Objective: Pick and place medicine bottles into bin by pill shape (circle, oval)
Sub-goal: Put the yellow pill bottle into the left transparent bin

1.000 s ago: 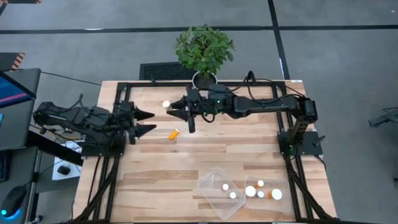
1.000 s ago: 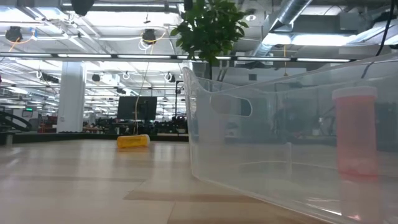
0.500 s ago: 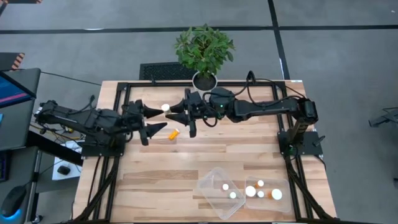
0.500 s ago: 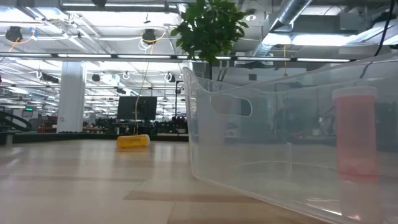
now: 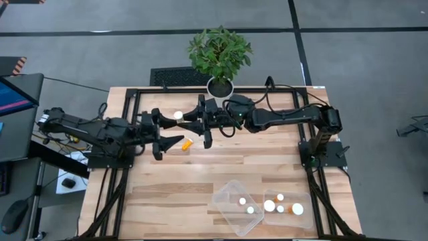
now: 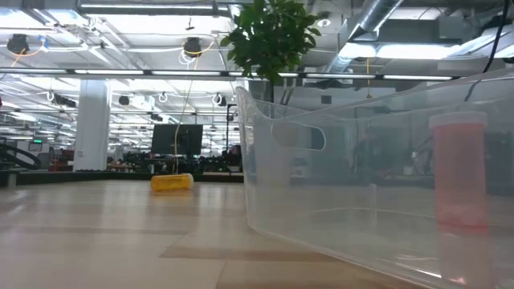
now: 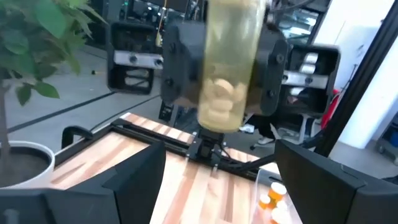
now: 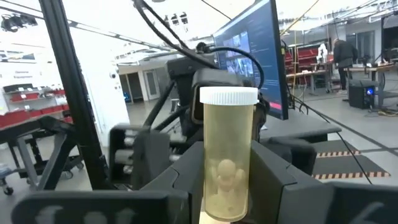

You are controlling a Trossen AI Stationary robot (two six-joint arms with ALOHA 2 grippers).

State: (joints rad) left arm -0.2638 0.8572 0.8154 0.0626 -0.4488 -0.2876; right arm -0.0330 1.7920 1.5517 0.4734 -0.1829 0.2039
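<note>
My right gripper (image 5: 189, 119) is shut on a yellowish bottle (image 8: 227, 155) with a white cap (image 5: 178, 114), above the table's far middle. The bottle also shows in the left wrist view (image 7: 227, 62), with pale pills in it. My left gripper (image 5: 175, 128) is open right in front of this bottle, on its left side, and touches nothing. An orange-yellow bottle (image 5: 186, 143) lies on its side on the table just near of both grippers; it also shows in the low view (image 6: 172, 183). My right gripper pinches the yellowish bottle's side walls (image 7: 205, 68) between its two fingers (image 7: 273, 68). The fingers come level from the table's right. The bottle stands upright with its cap up, lifted clear of the table.
Two clear bins stand at the near right, the left one (image 5: 224, 201) and the right one (image 5: 304, 201), both with bottles inside. An amber bottle (image 6: 459, 172) shows through a bin wall (image 6: 345, 193). A potted plant (image 5: 219, 53) stands at the far edge.
My left gripper has moved toward the table's right, up to the bottle that my right gripper holds. My right gripper has risen a little with the bottle kept upright. The bottle on the table has stayed put.
</note>
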